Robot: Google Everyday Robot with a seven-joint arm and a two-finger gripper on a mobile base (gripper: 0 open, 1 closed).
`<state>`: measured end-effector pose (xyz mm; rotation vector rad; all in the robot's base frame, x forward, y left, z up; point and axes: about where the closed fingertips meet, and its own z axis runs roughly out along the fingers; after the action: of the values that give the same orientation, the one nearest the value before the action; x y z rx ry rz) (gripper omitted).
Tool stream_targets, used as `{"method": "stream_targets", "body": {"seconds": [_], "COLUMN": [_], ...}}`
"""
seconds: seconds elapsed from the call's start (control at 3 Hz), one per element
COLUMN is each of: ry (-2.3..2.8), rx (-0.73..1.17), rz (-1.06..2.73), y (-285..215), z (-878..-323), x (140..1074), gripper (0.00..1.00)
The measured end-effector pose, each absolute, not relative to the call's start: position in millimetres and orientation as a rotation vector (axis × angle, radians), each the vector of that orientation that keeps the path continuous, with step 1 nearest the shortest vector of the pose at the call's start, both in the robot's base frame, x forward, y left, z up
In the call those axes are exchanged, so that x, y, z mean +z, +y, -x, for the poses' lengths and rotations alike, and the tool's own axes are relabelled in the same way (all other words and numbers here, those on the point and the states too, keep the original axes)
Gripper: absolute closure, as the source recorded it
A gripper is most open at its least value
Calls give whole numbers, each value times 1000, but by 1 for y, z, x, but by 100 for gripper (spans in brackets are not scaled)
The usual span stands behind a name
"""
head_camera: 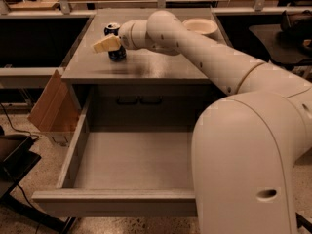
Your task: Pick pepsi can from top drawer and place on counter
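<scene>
We read the scene from the left of the view and locate each item against the pepsi can. A cardboard flap (51, 106) leans below and left of the pepsi can, beside the cabinet. The top drawer (117, 204) stands pulled out below the pepsi can, nearer the camera; the can is not in it. The pepsi can (117, 54) stands upright on the counter (161, 67), toward its front left corner, with its long axis vertical and its silver lid up.

The gripper (108, 44) is at the pepsi can's mid-height, on its camera-facing side. The arm (204, 52) reaches in from the right of the can. The gripper overlaps the pepsi can in this view, but it stands open and has released the can. A shallow white bowl (200, 27) sits right of the pepsi can, well apart.

We judge the placement step to be near its end, since the can's base appears to rest on the counter. The coming move turns on one relation: the pepsi can lies directly at the gripper, just behind it. Any withdrawal should therefore clear the upright can's side, or the can may tip.
</scene>
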<state>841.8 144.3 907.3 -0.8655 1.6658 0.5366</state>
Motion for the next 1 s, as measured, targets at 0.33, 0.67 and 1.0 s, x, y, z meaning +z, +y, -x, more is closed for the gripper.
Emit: {"method": "stream_targets", "body": {"seconds": [0.33,0.67,1.0], "ry": [1671,1618,1576], "rx": [485,458,487], "rz": [907,1009,1084], "y": [126,74,15], "z": [-829,-761,-697], "x": [926,979,1011], "gripper": [0,0,0]}}
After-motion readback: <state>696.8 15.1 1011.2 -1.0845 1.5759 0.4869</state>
